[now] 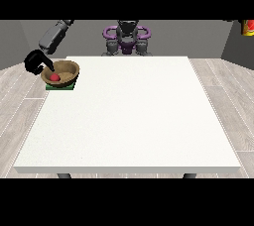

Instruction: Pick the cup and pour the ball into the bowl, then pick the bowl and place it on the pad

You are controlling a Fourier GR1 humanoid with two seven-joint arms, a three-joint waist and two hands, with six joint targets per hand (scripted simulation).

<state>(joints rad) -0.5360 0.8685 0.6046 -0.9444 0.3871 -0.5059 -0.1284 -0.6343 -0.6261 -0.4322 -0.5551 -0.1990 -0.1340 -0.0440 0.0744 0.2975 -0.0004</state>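
A brown wooden bowl (63, 73) rests on a green pad (60, 86) at the table's far left corner. A red ball (54, 77) lies inside the bowl. The hand at the view's left (35, 62) is right beside the bowl's left rim, and one black finger (48, 66) curls over that rim, pinching it. The other hand shows only a bit. A red and yellow object (247, 28), possibly the cup, is cut off by the picture's upper right edge, away from the table.
The white table (134, 121) spreads wide towards the camera and to the right of the bowl. The robot's torso (127, 39) stands behind the far edge. Wooden floor surrounds the table.
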